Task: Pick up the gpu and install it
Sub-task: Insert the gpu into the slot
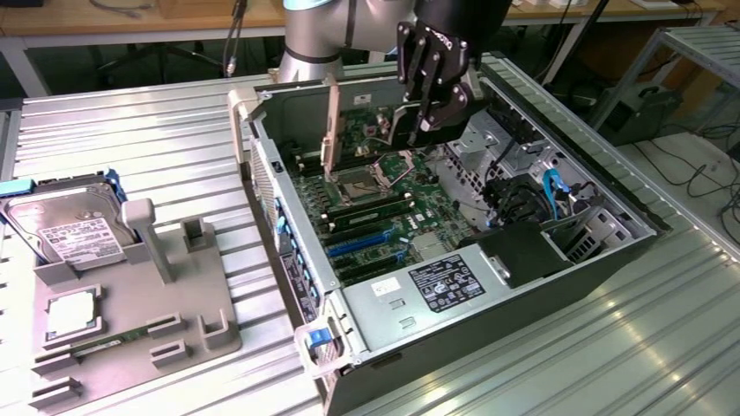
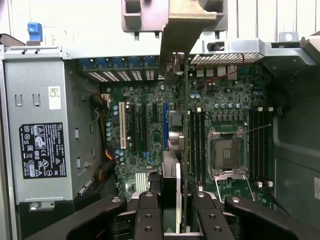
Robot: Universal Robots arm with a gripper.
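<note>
My gripper [image 1: 431, 108] is clamped on the gpu [image 2: 176, 175] over the motherboard [image 1: 382, 204].
The jaws are partly closed and pinch the card, which stands on edge. Its long axis runs level from my grip to its pale bracket [image 2: 185, 25], which points toward the slot wall of the open computer case [image 1: 463, 338].

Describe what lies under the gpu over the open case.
The motherboard, its expansion slots and the CPU socket show below the gpu. The strip directly beneath the card's edge is covered.

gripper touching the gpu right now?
Touching. In the wrist view the gripper closes on both faces of the edge-on gpu, with no gap. In the exterior view the card hangs from it over the open computer case.
</note>
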